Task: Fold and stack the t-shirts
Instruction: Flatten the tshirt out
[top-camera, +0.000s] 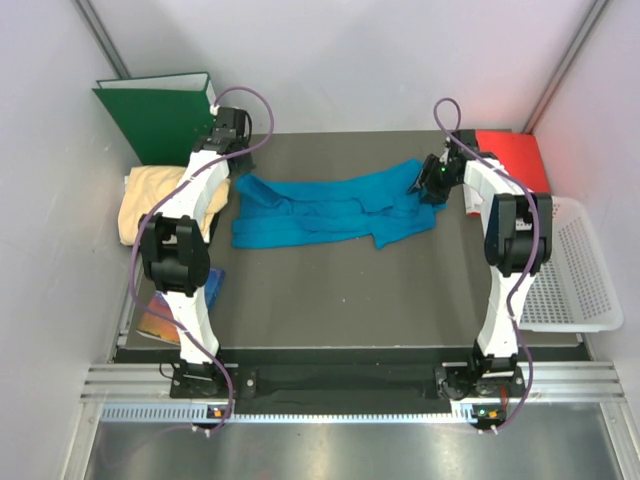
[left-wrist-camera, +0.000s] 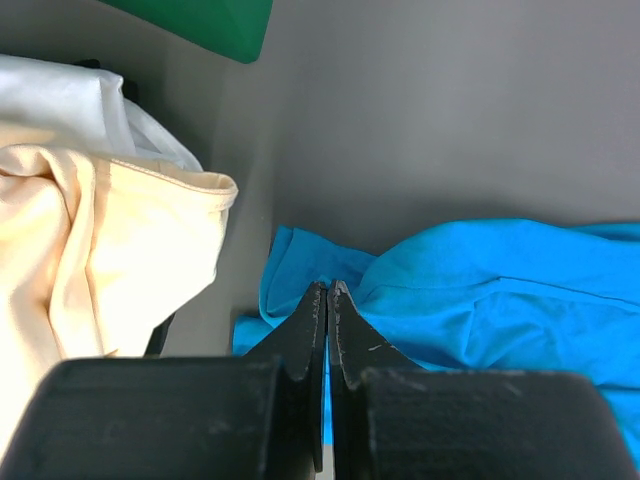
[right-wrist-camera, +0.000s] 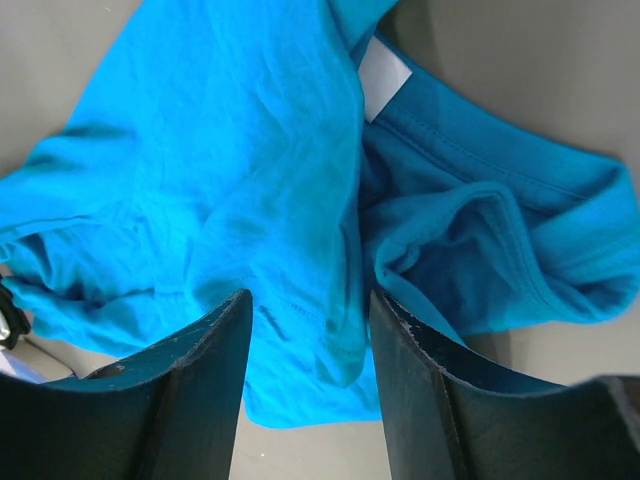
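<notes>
Teal t-shirt (top-camera: 330, 210): thin soft knit, crumpled into a long rumpled band across the far half of the tabletop (top-camera: 350, 300), running from near the left edge toward the right edge. It is not flat; folds and ridges run all along it. At its right end the stitched collar shows, with a white neck label (right-wrist-camera: 380, 85). Yellow t-shirt (top-camera: 150, 200): pale, soft, bunched in a heap at the left edge near the far-left corner, hemmed edge showing, well apart from the teal one's middle but just beside its left end. A white cloth (left-wrist-camera: 60, 90) lies against its far side. Left hand (left-wrist-camera: 327, 290): fingers closed, tips meeting, well above the teal shirt's left end; can't tell if any cloth is pinched. Right hand (right-wrist-camera: 308, 300): fingers partway apart over the collar end, cloth lying in the gap; can't tell if the pads touch it. The tabletop is dark grey and matte. A rigid green binder (top-camera: 160, 115) stands upright at the far-left corner. A flat red folder (top-camera: 515, 155) sits at the far-right corner behind the right arm. A white perforated plastic basket (top-camera: 580, 270) sits off the right edge.
</notes>
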